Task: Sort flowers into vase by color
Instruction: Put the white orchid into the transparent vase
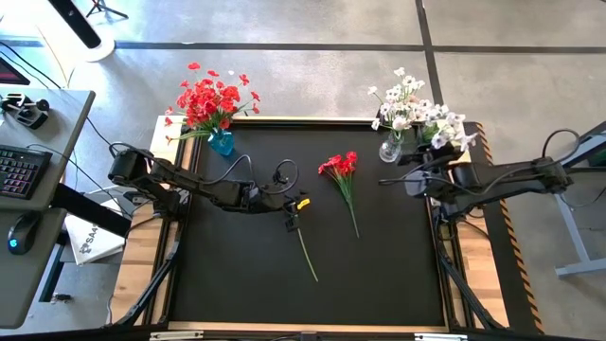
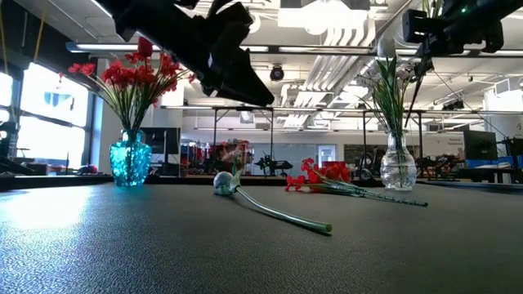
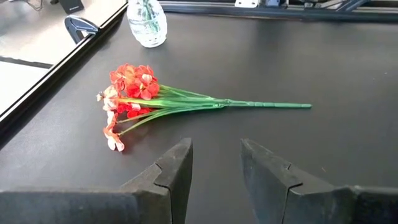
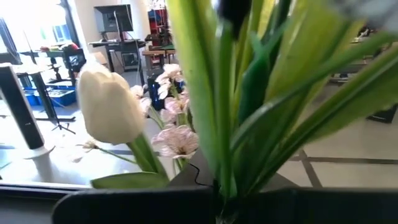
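A single pale-bloomed flower (image 2: pixel 225 181) lies flat on the black mat, its long green stem (image 1: pixel 308 256) pointing toward the near edge. My left gripper (image 1: pixel 293 221) hovers open above its bloom end (image 2: pixel 255 91), touching nothing. In the left wrist view the gripper (image 3: pixel 216 152) faces a red-bloomed bunch (image 3: pixel 134 93) lying on the mat (image 1: pixel 341 170). A blue vase (image 1: pixel 221 143) at the far left holds red flowers. A clear vase (image 1: pixel 390 149) at the far right holds white flowers. My right gripper (image 1: pixel 405 180) is beside and above the clear vase (image 2: pixel 398 167), with green stems and a white bud (image 4: pixel 112 106) filling its wrist view.
The black mat (image 1: pixel 398 275) has a wooden frame around it. A desk with a keyboard (image 1: pixel 21 170) and mouse stands off the table's left. The near half of the mat is open apart from the single stem.
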Robot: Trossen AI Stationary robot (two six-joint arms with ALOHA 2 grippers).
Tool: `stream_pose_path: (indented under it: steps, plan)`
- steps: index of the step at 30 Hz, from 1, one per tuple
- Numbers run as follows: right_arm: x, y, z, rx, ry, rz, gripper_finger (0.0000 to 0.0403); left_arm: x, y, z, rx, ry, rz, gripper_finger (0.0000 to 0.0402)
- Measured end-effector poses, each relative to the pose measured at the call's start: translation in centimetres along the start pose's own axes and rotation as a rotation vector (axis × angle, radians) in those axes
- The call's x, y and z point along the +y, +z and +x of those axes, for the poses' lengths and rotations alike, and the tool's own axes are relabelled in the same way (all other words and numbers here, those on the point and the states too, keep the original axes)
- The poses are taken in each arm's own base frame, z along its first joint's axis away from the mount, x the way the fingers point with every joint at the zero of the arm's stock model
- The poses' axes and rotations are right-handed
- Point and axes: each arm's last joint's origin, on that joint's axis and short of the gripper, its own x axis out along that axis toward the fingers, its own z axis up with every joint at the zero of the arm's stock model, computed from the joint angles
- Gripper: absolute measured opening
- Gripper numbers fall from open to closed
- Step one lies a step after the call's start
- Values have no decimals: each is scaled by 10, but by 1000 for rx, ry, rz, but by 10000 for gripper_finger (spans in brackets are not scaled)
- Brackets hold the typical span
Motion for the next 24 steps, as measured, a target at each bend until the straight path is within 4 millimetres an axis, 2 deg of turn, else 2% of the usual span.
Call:
stream_pose_path:
  steps: [5, 11, 17, 24]
  plan:
    - [6, -4, 8, -22, -61, -6, 1, 0, 2, 0, -17, -2, -7, 122]
    - [19, -14, 26, 31, -106, -63, 0, 0, 2, 0, -16, -2, -7, 122]
    - [36, -8, 43, 98, -31, -146, 0, 0, 2, 0, -16, -2, -6, 122]
    - [28, 1, 76, 173, 32, -146, 2, -2, 1, -1, -12, -7, -3, 122]
